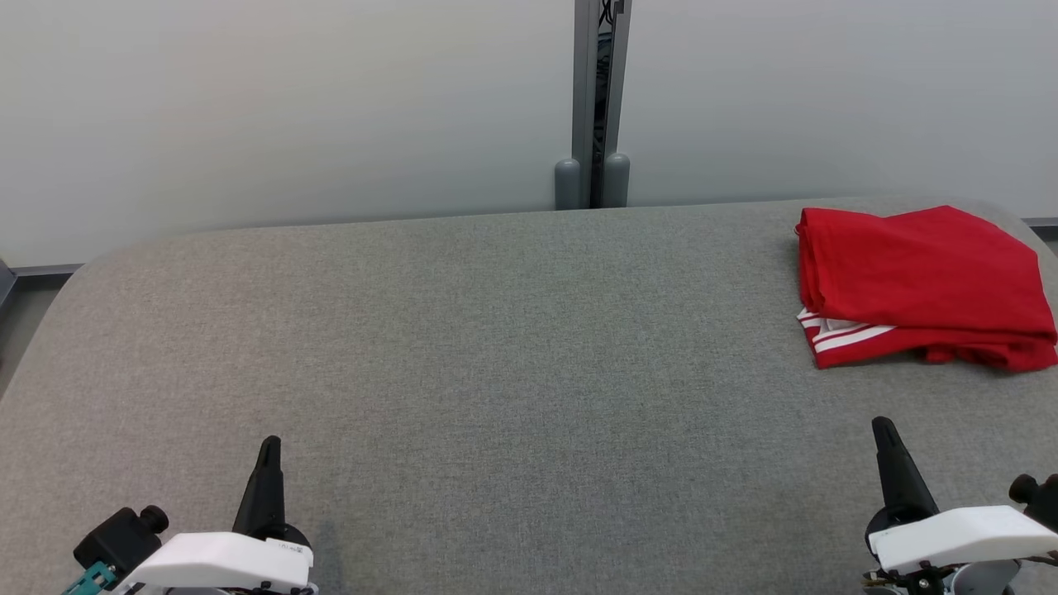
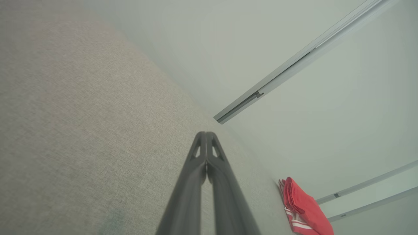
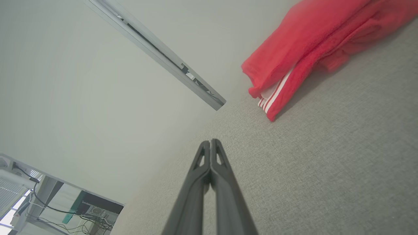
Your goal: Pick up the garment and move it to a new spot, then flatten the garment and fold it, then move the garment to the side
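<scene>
Mostly done, judging by the red garment [image 1: 922,281] folded at the far right of the table [image 1: 496,372]. Holding nothing in left gripper [image 1: 270,446] or right gripper [image 1: 883,427], both pinched shut.

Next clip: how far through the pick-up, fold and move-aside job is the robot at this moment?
Looks done: the red garment lies folded in layers at the far right of the grey surface, so folding and moving aside appear finished. In hand: nothing. The left tool and right tool are shut and empty, near the front edge, apart from the cloth. Left: seemingly nothing, though the fold's near edge looks loose.
</scene>
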